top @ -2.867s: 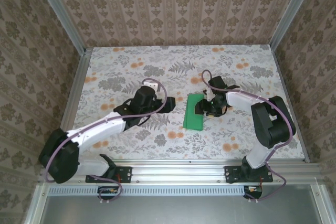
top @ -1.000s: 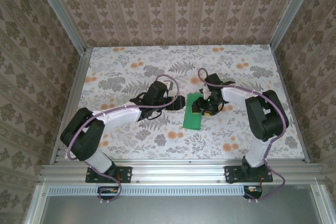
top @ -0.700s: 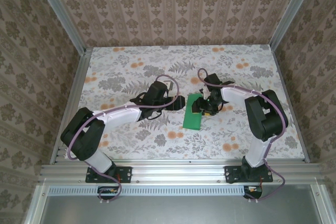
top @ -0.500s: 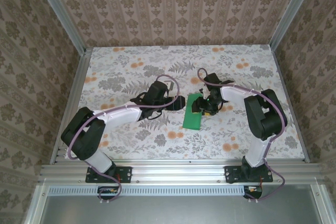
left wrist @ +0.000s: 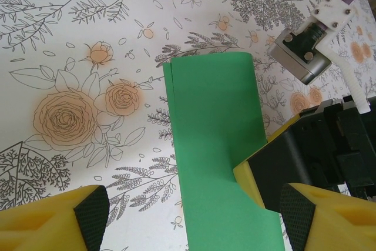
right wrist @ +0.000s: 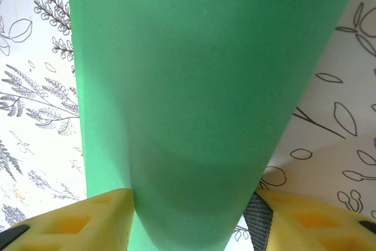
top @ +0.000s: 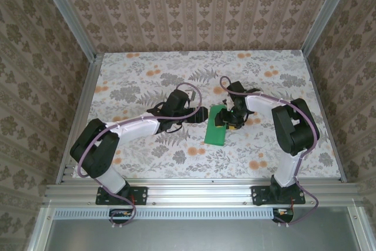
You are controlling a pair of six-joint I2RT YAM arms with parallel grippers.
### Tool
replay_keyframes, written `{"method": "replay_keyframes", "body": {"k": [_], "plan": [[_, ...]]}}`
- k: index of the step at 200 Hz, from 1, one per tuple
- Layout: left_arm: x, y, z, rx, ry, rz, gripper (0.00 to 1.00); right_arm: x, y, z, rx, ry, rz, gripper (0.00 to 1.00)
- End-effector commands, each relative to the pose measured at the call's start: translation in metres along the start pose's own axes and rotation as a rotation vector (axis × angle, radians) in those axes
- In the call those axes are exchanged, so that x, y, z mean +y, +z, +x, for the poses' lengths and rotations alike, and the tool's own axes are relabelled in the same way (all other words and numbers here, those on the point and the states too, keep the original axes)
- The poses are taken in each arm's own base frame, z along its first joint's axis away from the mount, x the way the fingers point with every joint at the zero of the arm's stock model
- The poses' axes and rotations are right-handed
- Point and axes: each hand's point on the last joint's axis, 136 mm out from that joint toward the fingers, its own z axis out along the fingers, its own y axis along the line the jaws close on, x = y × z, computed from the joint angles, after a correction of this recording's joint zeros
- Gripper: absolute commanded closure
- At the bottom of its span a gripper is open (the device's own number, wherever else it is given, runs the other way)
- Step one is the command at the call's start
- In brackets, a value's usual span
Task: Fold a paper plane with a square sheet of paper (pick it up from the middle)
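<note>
The square sheet of paper (top: pixel 215 129) lies on the table folded into a long bright-green strip, its doubled edge along the left long side. My left gripper (top: pixel 200 114) hovers at the strip's left edge, open, its yellow fingertips (left wrist: pixel 88 216) straddling the paper's width with nothing held. My right gripper (top: pixel 226 120) sits at the strip's right edge, and one of its fingers (left wrist: pixel 264 171) rests on top of the paper. In the right wrist view the green sheet (right wrist: pixel 194 86) bulges up between the right gripper's (right wrist: pixel 194 224) spread fingers.
The floral table (top: pixel 147 80) is bounded by an aluminium rail (top: pixel 194 191) at the near edge and patterned walls on three sides. The right arm's camera mount (left wrist: pixel 311 51) hangs just beyond the paper. Both forearms angle inward toward the centre.
The left arm has stretched right, bringing its gripper from well left of the paper up to its left edge. The right gripper and the paper have hardly moved.
</note>
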Motion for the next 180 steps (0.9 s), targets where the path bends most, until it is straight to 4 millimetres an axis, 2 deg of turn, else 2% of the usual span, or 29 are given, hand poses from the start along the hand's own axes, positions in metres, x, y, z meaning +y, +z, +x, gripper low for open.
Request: {"method": "replay_keyframes", "body": {"k": [1,80,180], "plan": [[0.0,0.003,-0.003,0.013,0.013,0.0,0.2,-0.026,0.014,0.015,0.064,-0.006,0.121,0.43],[0.0,0.002,-0.004,0.012,0.013,-0.001,0.2,-0.011,-0.003,0.004,0.012,-0.048,0.085,0.41],[0.003,0.001,-0.004,0.008,0.005,-0.018,0.2,-0.031,0.015,0.011,0.067,-0.018,0.164,0.41]]}}
